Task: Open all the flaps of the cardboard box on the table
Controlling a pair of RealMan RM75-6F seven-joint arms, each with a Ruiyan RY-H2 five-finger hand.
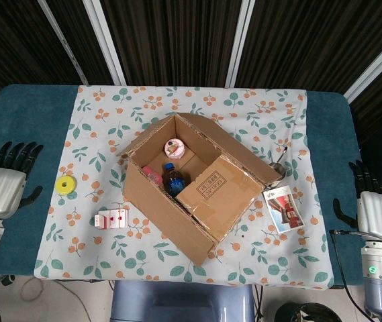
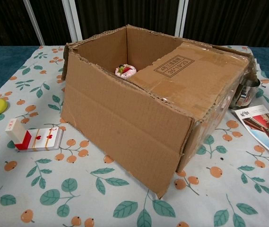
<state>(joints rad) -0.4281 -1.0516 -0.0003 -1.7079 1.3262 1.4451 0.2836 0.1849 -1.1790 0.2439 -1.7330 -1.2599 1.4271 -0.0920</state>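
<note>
The cardboard box [image 1: 177,215] stands in the middle of the flowered cloth, also seen close up in the chest view [image 2: 120,118]. Its left flap [image 1: 127,142] hangs down outside the left wall. The printed right flap [image 1: 219,190] lies flat over the right half of the opening [image 2: 191,75]. Inside I see a pink-lidded cup [image 1: 174,145] and a blue-capped bottle [image 1: 171,176]. My left hand [image 1: 6,186] hovers at the table's left edge with its fingers spread, holding nothing. Far from the box, my right hand [image 1: 374,209] is at the right edge, fingers straight and empty. The chest view shows neither hand.
A yellow ring [image 1: 64,184] and a red-and-white card pack [image 1: 113,219] lie left of the box. A metal cup [image 1: 279,169] and a booklet [image 1: 284,207] sit by its right corner. Dark curtains close off the back.
</note>
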